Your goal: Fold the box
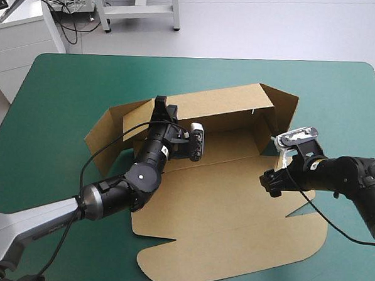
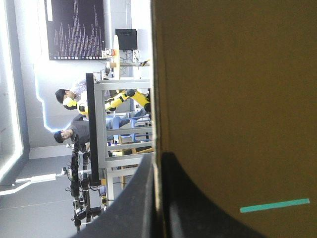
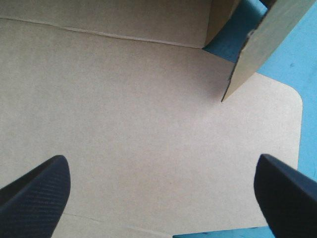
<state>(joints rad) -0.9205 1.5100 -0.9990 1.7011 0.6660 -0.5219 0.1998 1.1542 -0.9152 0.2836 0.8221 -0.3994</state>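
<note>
The brown box [image 1: 228, 205] lies in the middle of the table, its long back wall [image 1: 220, 107] raised and its wide lid panel flat toward the near edge. My left gripper [image 1: 161, 105] sits at the left part of that wall's top edge. In the left wrist view the black fingers [image 2: 143, 198] stand all but shut with the board's [image 2: 233, 99] edge between them. My right gripper [image 1: 270, 181] hovers open above the flat board [image 3: 138, 114] at the box's right end, nothing between its fingers [image 3: 39, 188]. A raised side flap [image 3: 267, 34] stands just ahead of it.
Teal-green cover [image 1: 64, 96] surrounds the box on all sides, widest at the left and far right. Angled side flaps stick up at the box's left end [image 1: 106, 133] and right end [image 1: 282, 108]. A narrow slot [image 2: 275, 205] in the board shows teal-green through it.
</note>
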